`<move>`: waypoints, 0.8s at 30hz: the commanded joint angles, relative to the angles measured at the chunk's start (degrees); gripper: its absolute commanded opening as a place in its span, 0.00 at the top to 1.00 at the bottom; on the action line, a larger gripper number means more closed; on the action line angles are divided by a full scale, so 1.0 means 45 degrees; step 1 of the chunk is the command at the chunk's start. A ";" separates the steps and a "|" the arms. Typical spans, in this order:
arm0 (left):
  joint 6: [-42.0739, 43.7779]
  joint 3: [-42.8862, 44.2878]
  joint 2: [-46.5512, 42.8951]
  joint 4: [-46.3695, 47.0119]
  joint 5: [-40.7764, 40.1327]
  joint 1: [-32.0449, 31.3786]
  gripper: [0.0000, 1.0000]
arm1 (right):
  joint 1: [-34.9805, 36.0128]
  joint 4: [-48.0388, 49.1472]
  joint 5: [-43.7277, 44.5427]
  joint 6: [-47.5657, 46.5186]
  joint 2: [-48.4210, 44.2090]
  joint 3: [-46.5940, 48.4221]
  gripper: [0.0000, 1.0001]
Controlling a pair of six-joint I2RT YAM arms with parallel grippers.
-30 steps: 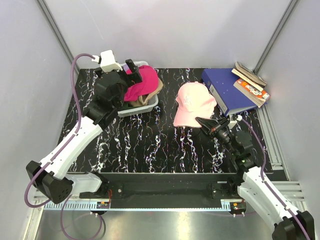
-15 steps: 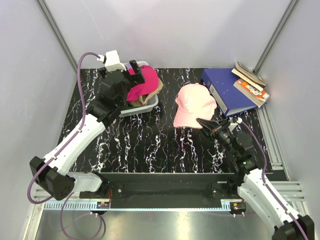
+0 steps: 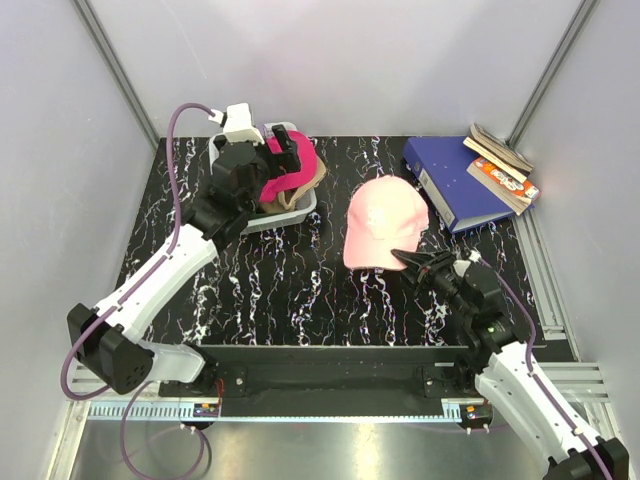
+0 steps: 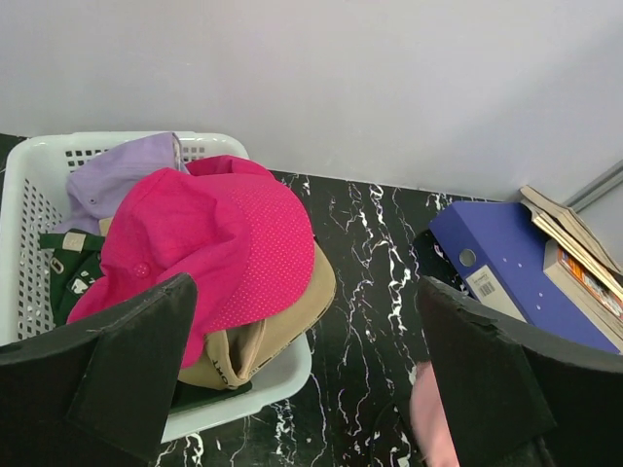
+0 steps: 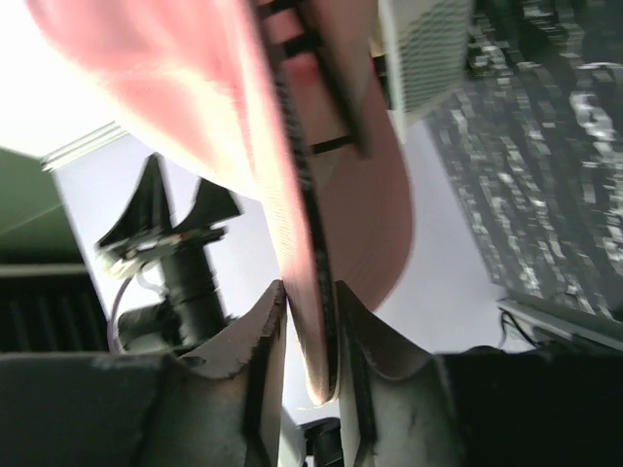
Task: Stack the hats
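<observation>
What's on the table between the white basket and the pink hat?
Nothing: in the top view only bare black marbled table lies between the basket and the light pink hat.

Nothing legible.
Blue binder (image 4: pixel 511 248) label at right, green cap (image 4: pixel 60 282) logo at left: too small to read.

Five hats (image 4: pixel 214 243), one white basket (image 4: pixel 29 195), one blue binder (image 4: pixel 516 263), two arms (image 3: pixel 160 280).

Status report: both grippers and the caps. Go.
Left gripper open over magenta cap in basket. Right gripper astride brim of pink cap, grip unclear. Blue binder right beside pink cap.
</observation>
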 commanded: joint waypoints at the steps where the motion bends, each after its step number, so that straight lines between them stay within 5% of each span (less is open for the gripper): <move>1: 0.0119 -0.0076 0.0022 0.0822 0.0480 0.0062 0.01 | -0.0081 -0.2610 0.0158 -0.0030 0.0354 0.0035 0.66; 17: 0.0100 -0.0076 0.0472 0.0900 0.1985 0.0042 0.01 | -0.0081 -0.5441 0.2129 -0.0713 -0.1324 0.1166 0.13; 24: 0.0179 0.0119 0.0745 0.0900 0.2493 0.0042 0.01 | -0.0081 -0.8505 0.4955 -0.3441 -0.1598 0.3524 0.07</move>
